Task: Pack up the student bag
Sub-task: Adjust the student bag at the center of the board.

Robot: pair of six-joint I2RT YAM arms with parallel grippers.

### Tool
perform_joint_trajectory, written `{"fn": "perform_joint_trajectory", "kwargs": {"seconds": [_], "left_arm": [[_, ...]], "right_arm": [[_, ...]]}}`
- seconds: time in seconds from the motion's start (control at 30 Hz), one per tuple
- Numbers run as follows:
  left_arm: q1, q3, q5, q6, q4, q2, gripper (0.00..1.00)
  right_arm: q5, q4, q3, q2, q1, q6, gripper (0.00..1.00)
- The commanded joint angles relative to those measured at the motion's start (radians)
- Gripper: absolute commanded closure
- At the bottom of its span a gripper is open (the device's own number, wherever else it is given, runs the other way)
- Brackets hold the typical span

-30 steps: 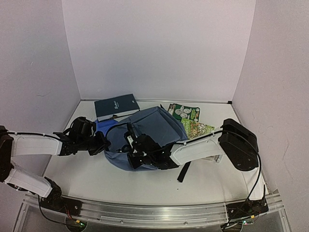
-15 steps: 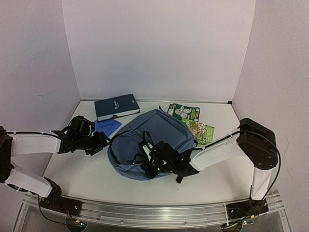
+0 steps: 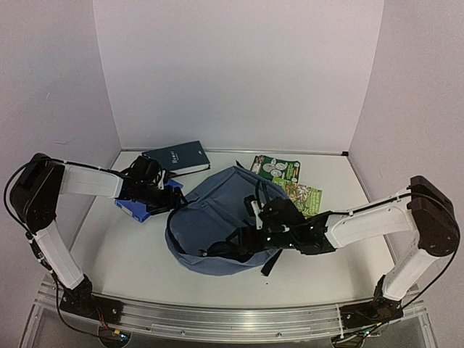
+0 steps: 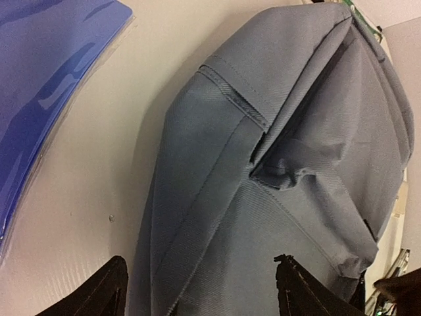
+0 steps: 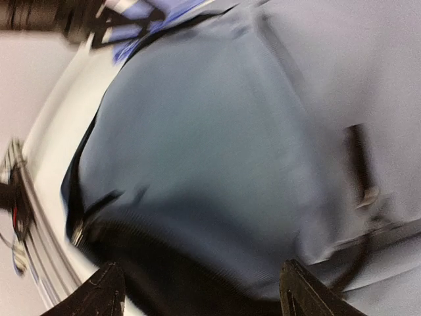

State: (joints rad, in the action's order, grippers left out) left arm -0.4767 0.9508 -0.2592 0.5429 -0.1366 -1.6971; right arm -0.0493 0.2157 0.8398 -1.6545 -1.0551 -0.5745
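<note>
The student bag (image 3: 217,221), slate-blue with black straps, lies flat in the middle of the table. It fills the left wrist view (image 4: 283,151) and the blurred right wrist view (image 5: 217,145). My left gripper (image 3: 172,194) hovers open at the bag's left edge, beside a bright-blue book (image 3: 138,208). Its fingers (image 4: 99,296) straddle bag fabric without gripping it (image 4: 204,296). My right gripper (image 3: 243,243) hangs open over the bag's near right part, close to the dark opening. Nothing is held between its fingers (image 5: 108,289), which stand wide apart (image 5: 204,293).
A dark navy book (image 3: 176,158) lies at the back left. Two green booklets (image 3: 277,168) (image 3: 301,194) lie at the back right of the bag. A black strap (image 3: 270,262) trails off the bag's near right side. The bright-blue book (image 4: 39,79) sits left of the bag.
Both grippers have opened and let go of the bag, which has dropped flat. The left arm swung back toward the blue book; the right arm drew back to the right.
</note>
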Motion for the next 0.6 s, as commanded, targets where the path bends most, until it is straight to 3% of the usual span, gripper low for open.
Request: {"fn": "perform_joint_trajectory", "kwargs": {"seconds": [0.0, 0.1, 0.17, 0.27, 0.33, 0.4, 0.57], "left_arm": [[0.002, 0.098, 0.030, -0.098, -0.077, -0.068, 0.24], [0.001, 0.125, -0.003, -0.103, -0.073, -0.108, 0.25], [0.001, 0.135, -0.031, -0.102, -0.062, -0.130, 0.32], [0.001, 0.141, -0.041, -0.099, -0.060, -0.150, 0.58], [0.001, 0.129, -0.041, -0.092, -0.053, -0.150, 0.84], [0.001, 0.099, -0.042, -0.076, -0.039, -0.138, 0.96], [-0.007, -0.050, -0.076, 0.004, 0.031, -0.045, 1.00]], "right_arm": [[-0.007, -0.018, -0.033, 0.029, 0.155, -0.168, 0.14], [0.005, -0.021, -0.040, 0.004, 0.237, -0.242, 0.15], [0.012, -0.021, -0.034, -0.022, 0.270, -0.272, 0.17], [0.010, -0.020, 0.000, -0.070, 0.278, -0.266, 0.19], [0.010, -0.016, 0.036, -0.106, 0.279, -0.243, 0.25], [0.015, -0.016, 0.078, -0.161, 0.280, -0.212, 0.30], [0.035, -0.012, 0.217, -0.288, 0.280, -0.117, 0.49]]}}
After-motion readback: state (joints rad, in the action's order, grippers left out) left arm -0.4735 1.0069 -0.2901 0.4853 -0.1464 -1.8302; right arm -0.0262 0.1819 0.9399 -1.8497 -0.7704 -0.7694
